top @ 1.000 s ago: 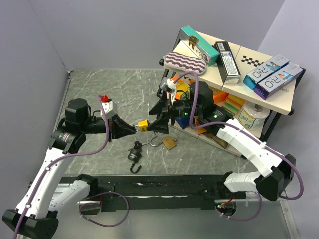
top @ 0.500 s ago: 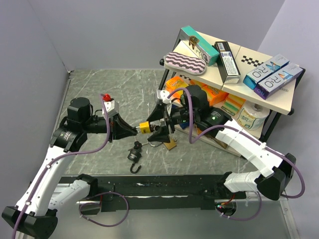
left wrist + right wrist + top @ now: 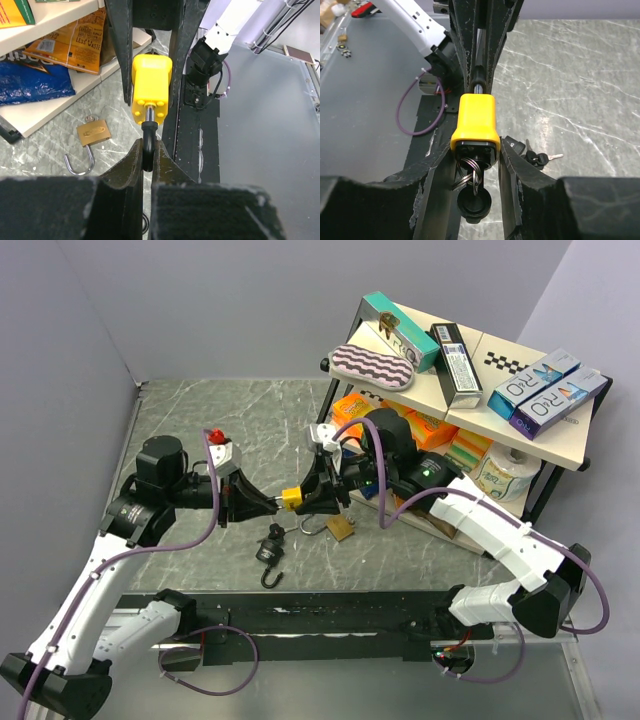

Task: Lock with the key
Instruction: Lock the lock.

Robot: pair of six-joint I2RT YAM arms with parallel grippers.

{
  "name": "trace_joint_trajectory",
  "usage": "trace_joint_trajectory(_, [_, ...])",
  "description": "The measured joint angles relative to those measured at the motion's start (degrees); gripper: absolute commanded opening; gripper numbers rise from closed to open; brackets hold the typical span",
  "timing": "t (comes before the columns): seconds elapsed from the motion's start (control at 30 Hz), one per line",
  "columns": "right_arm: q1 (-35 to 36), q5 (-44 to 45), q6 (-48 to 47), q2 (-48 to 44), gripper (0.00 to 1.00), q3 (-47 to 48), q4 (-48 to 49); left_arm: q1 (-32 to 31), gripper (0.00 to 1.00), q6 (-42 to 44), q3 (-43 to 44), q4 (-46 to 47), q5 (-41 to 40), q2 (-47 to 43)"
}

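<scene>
A yellow-bodied padlock with a black shackle [image 3: 289, 500] is held in the air between the two arms, above the middle of the grey marbled worktop [image 3: 220, 420]. The left pincer [image 3: 268, 503] is closed tight on the shackle [image 3: 148, 145], with its fingertips pinching the black loop just below the yellow body. The right pincer [image 3: 312, 498] comes in from the right, and its two fingers lie against opposite flanks of the yellow body [image 3: 475, 122], gripping it. A metal ring [image 3: 470, 175] and a round black key head [image 3: 474, 202] hang from the keyhole end of the body, between the right fingers.

On the worktop just near and right of the held lock lies a small brass padlock [image 3: 341, 528] with its silver shackle swung open. Some black-headed keys [image 3: 536, 158] lie near it on the stone. A cream shelf rack [image 3: 560, 440] stands at the far right, loaded with boxes and packets.
</scene>
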Motion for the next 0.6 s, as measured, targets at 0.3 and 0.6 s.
trace_joint_trajectory(0.3, [0.0,-1.9,3.0,0.7,0.0,0.8,-0.4,-2.7,0.01,-4.2,-0.5,3.1,-1.8,0.0])
trace_joint_trajectory(0.6, [0.2,-2.4,5.6,1.1,0.0,1.5,-1.5,-5.9,0.01,-9.4,-2.1,7.3,-3.9,0.4])
